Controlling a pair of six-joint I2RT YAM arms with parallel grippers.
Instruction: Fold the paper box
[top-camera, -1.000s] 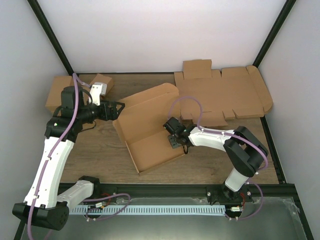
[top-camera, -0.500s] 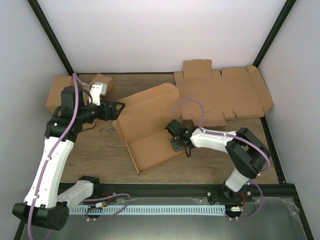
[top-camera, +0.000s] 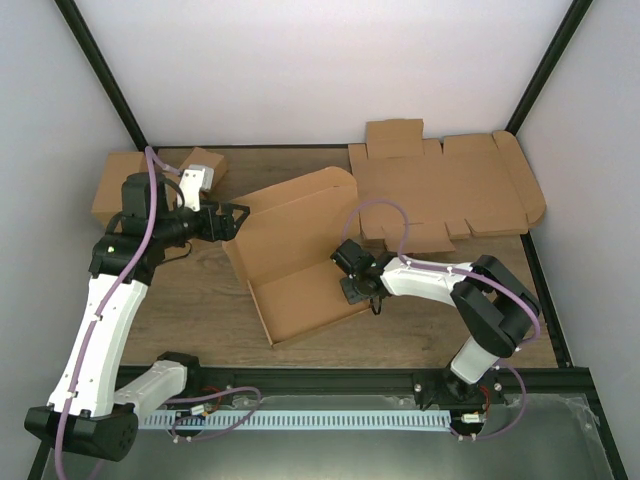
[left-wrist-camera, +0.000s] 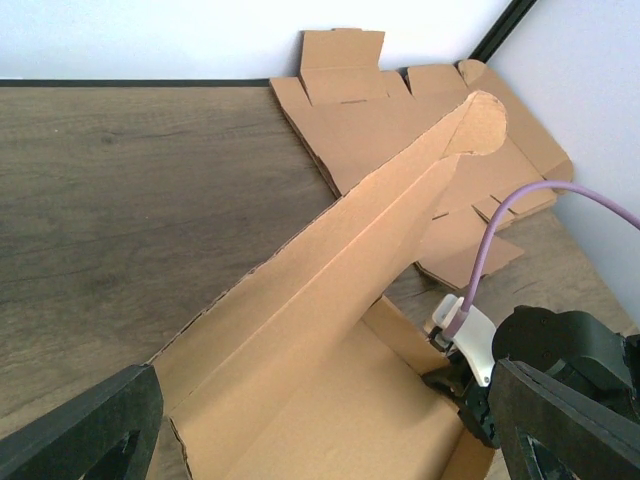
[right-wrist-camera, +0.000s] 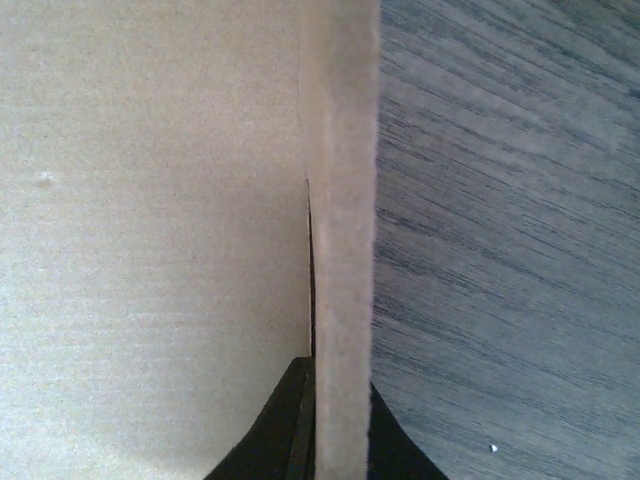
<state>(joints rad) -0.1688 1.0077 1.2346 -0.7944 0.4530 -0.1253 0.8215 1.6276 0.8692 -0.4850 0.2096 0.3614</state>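
Mid-counter (top-camera: 200, 300), between the two arms: paper box (top-camera: 300, 250), half-formed, base flat on the wood, long rear panel tilted up with a rounded tab at its far right end, low wall raised along the near edge. Right claw (top-camera: 352, 287) clenched on the box's right-hand edge, at the open side of the base. From the right wrist view, dark fingertips (right-wrist-camera: 290, 435) pressed on either side of a thin upright cardboard edge (right-wrist-camera: 340, 250), box floor to one side, wood grain to the other. Left claw (top-camera: 236, 218) released, spread wide, hovering just beside the rear panel's left corner; contact with the cardboard not possible to tell. From the left wrist view, both black fingers (left-wrist-camera: 85, 430) far apart at the bottom corners, raised panel running diagonally between them toward the far right. Far right, against the back wall: wider flat cardboard sheet (top-camera: 450, 195) with rounded end flaps, lying unfolded, well apart from the left claw, close behind the right arm. Far left corner: smaller brown cartons (top-camera: 207, 165), one partly hidden behind the left arm
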